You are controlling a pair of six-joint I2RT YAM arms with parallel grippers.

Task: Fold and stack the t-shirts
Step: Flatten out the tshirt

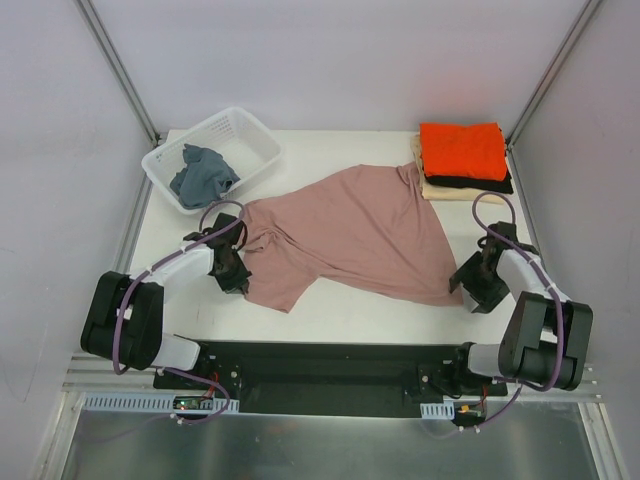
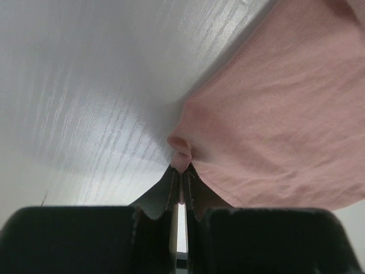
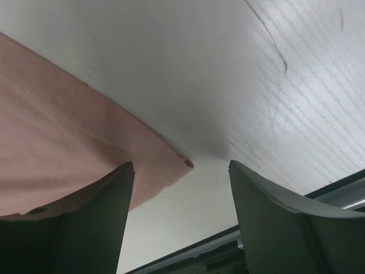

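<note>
pink t-shirt (image 1: 350,235) is seen spread out in the middle of the white worktop (image 1: 370,312). it is a bit wrinkled and is laid on a slant from the near left to the far right. its left end is bunched up by the left fingers (image 1: 236,272). in the left wrist view these fingers are pressed tight together, and a small fold of the pink edge is pinched between their tips, low over the worktop. the right fingers (image 1: 468,287) are placed at the near right corner of the same shirt. in the right wrist view they are spread wide apart and nothing is held by them. the shirt's corner is seen lying flat on the worktop in the gap between them, closer to the finger on the left side of that view. a neat pile of folded shirts is set at the far right corner of the worktop. the orange t-shirt (image 1: 462,150) is laid on top, the black t-shirt (image 1: 497,186) is seen just under it, and the cream t-shirt (image 1: 440,194) is at the bottom. the left side of this pile is reached by the far tip of the pink t-shirt. a white basket (image 1: 258,132) is set at the far left corner, and a crumpled grey-blue cloth (image 1: 203,172) is seen inside it. the basket is near the pink shirt's left end.
</note>
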